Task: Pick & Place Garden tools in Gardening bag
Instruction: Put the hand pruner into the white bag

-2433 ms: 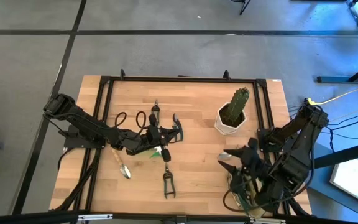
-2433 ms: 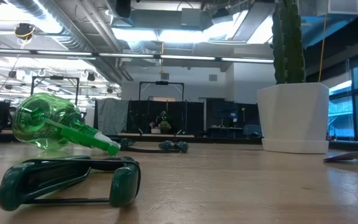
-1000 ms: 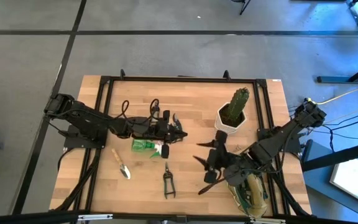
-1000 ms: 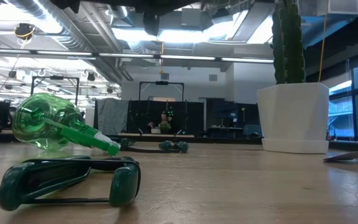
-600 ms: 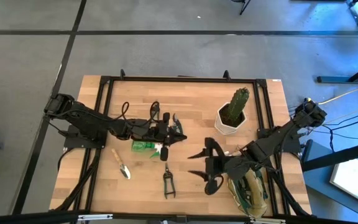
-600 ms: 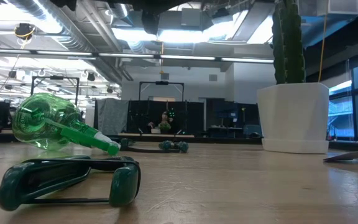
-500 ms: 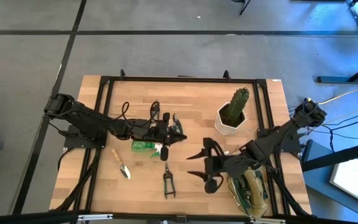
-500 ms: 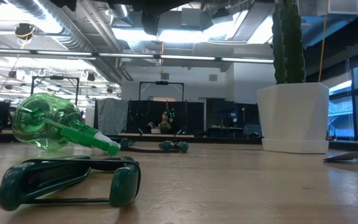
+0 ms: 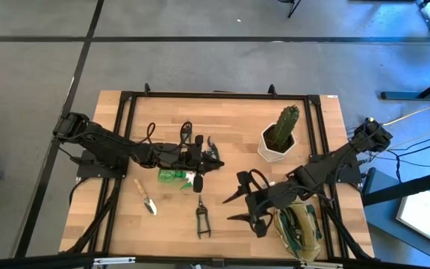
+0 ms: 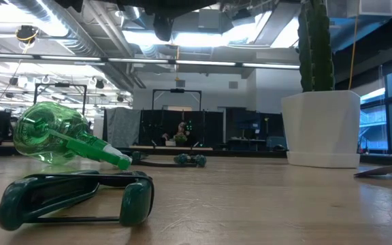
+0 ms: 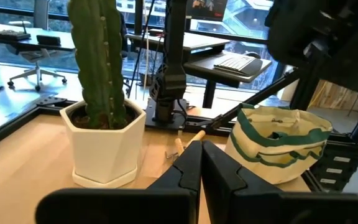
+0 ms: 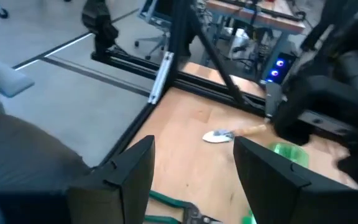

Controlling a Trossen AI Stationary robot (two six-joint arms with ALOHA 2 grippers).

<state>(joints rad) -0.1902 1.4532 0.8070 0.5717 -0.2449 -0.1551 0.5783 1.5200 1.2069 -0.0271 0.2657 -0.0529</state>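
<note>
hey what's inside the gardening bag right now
The gardening bag sits at the table's near right corner. From above, dark green trim and something dark show in its mouth, but what it is cannot be told. The right gripper, open, hovers beside it.

the high view looks straight down from well above, taking in the whole wooden table (image 9: 222, 149) and both arms. the low view sits at table-top level, facing across the boards into the room — a green spray bottle (image 10: 60, 141) lies close at the left of frame, a white pot (image 10: 322, 129) at the right. the left wrist view faces that same white pot (image 11: 104, 146) and the gardening bag (image 11: 278, 146) from near. the right wrist view looks down and outward over the table edge, sharing a trowel (image 12: 232, 133) with the high view.
</note>
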